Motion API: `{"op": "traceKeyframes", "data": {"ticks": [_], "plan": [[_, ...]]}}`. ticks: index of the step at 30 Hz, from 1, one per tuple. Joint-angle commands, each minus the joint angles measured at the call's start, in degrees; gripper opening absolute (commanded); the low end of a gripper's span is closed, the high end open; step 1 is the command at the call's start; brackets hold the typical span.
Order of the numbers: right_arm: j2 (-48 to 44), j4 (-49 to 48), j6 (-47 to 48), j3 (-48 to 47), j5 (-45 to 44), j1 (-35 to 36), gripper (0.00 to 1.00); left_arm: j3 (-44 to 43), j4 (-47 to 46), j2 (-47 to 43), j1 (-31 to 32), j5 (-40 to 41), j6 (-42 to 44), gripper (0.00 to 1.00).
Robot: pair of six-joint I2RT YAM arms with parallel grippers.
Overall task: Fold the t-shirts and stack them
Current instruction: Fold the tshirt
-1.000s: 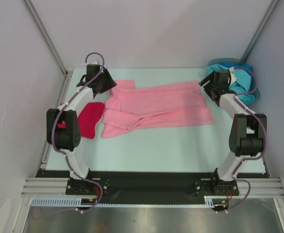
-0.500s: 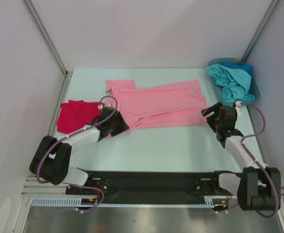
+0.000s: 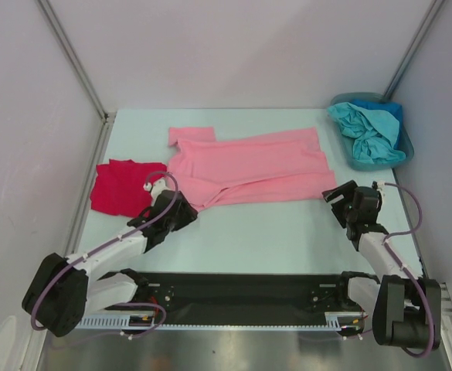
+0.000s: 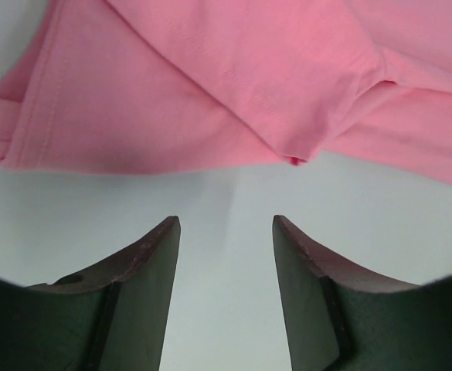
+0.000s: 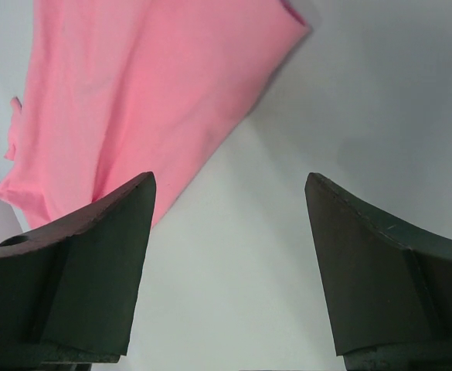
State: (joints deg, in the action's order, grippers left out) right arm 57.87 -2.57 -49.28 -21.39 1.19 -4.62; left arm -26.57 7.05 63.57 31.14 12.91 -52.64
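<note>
A light pink t-shirt (image 3: 249, 166) lies folded lengthwise across the middle of the table. Its near left corner (image 4: 156, 100) fills the top of the left wrist view. Its near right corner (image 5: 148, 100) shows in the right wrist view. A bright red t-shirt (image 3: 121, 185) lies folded at the left. Teal and blue t-shirts (image 3: 368, 131) are heaped in a bin at the back right. My left gripper (image 3: 178, 210) (image 4: 226, 224) is open just short of the pink hem, with nothing between its jaws. My right gripper (image 3: 340, 199) (image 5: 229, 182) is open at the pink shirt's near right corner, holding nothing.
The teal bin (image 3: 399, 151) stands against the right wall. Grey walls close in both sides and the back. The black base rail (image 3: 241, 290) runs along the near table edge.
Both arms have swung down from the far edge of the pink shirt to its near edge. The red shirt, partly hidden behind the left arm before, shows almost fully.
</note>
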Motion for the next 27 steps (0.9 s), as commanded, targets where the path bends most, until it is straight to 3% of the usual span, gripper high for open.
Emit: {"op": "traceKeyframes", "data": {"ticks": [1, 6, 17, 27], "plan": [[2.3, -6.4, -0.9, 2.1, 6.0, -3.7, 0.83, 1.8, 0.4, -2.0, 0.5, 3.7, -1.4, 0.57], [3.0, -9.1, -1.9, 3.1, 7.9, -6.9, 0.83, 5.9, -1.9, -4.4, 0.5, 3.3, -6.5, 0.58], [3.6, -11.1, -2.7, 4.2, 8.2, -8.1, 0.82, 13.3, 5.9, -20.1, 0.3, 14.6, -15.3, 0.58], [6.4, -13.6, -4.1, 4.2, 10.1, -9.3, 0.83, 15.5, 1.8, -14.4, -0.5, 13.9, -21.0, 0.57]]}}
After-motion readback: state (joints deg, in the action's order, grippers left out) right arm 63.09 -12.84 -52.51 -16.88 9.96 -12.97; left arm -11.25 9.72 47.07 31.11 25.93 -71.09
